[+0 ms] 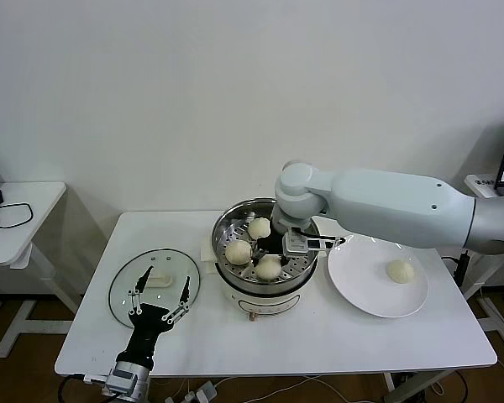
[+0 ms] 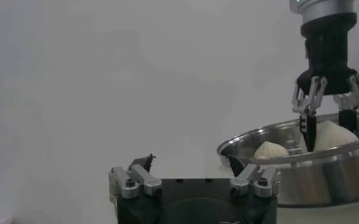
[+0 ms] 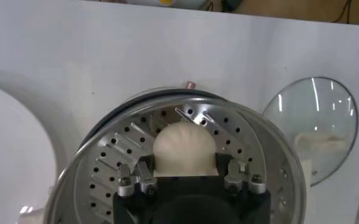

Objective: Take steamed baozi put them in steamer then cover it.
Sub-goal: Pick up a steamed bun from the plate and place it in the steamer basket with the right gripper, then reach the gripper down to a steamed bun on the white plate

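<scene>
The steamer (image 1: 235,281) stands mid-table, a shiny perforated basket on a white base. Three steamed baozi lie in it: a far one (image 1: 259,227), a left one (image 1: 238,251) and a front one (image 1: 269,267). My right gripper (image 1: 271,249) reaches down into the basket, its jaws close on either side of the front baozi (image 3: 183,146), which rests near the perforated floor (image 3: 115,158). A fourth baozi (image 1: 400,270) sits on the white plate (image 1: 365,298). My left gripper (image 1: 160,294) is open and empty, high over the glass lid (image 1: 126,290).
The glass lid with a cream handle (image 1: 157,279) lies flat to the left of the steamer and also shows in the right wrist view (image 3: 313,115). The white plate is right of the steamer. A side table with a cable (image 1: 13,214) stands at far left.
</scene>
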Robot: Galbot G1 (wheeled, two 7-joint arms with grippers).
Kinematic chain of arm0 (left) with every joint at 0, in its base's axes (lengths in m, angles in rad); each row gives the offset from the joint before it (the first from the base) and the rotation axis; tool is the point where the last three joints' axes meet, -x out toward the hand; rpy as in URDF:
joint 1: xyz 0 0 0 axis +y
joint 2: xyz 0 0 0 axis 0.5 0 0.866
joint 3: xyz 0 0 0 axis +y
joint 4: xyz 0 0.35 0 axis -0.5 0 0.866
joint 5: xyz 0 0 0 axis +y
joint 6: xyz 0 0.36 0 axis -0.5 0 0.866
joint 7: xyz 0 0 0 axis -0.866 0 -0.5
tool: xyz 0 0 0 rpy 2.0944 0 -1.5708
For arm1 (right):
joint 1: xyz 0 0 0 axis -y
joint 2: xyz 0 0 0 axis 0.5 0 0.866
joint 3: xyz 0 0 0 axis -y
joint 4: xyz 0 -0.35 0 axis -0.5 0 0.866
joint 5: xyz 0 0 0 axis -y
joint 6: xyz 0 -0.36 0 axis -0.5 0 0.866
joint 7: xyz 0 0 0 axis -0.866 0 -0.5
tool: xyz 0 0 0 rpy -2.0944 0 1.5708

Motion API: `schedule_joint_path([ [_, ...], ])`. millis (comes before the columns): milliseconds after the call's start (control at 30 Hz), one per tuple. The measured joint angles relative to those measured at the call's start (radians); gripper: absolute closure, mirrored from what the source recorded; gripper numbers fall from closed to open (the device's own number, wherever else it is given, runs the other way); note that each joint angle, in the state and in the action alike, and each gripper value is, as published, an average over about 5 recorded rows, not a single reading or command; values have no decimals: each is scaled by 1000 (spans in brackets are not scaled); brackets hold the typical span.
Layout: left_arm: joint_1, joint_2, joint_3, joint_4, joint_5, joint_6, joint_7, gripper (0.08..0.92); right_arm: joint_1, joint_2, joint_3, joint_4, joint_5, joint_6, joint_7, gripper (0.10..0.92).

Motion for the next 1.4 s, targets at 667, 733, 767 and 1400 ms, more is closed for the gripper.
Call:
schedule_joint_path([
  [667,-8,-1,-10,12,0,3,0,177,0,2,19,-27,49,-24,-39,205],
  [733,-7,-2,-7,13,3,3,-1,177,17,-14,25,-25,74,-30,-51,203],
  [767,-7,-2,-5,13,4,3,-2,177,27,-25,28,-26,90,-35,-59,203],
  [1400,14,-5,14,-26,16,1,-7,177,7,-320,148,-179,290,-413,-237,203],
])
